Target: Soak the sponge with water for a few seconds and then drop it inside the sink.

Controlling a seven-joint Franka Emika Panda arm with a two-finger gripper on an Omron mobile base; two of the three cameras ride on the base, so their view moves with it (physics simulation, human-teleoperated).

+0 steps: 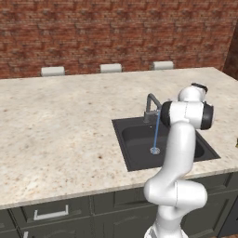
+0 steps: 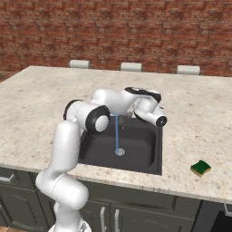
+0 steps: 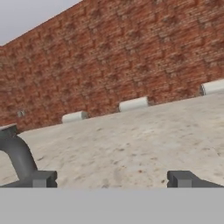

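The sponge [image 2: 200, 168], yellow with a green layer, lies on the counter to the right of the sink, close to the front edge. The dark sink [image 2: 136, 168] [image 1: 120, 125] has a thin blue stream of water [image 2: 117, 133] [image 1: 156, 132] falling onto its round drain [image 2: 119, 152]. My arm bends over the basin's back part, near the grey faucet [image 1: 151, 104] [image 3: 17, 157]. My gripper [image 3: 111, 179] is open, its fingertips [image 3: 41, 178] wide apart with nothing between them. It points level across the counter toward the brick wall, well away from the sponge.
The speckled stone counter [image 1: 60, 135] stretches wide to the left of the sink and behind it. Three pale seat backs [image 1: 110, 68] stand along its far edge before the brick wall [image 1: 116, 32]. Dark cabinets [image 1: 51, 214] run below the front edge.
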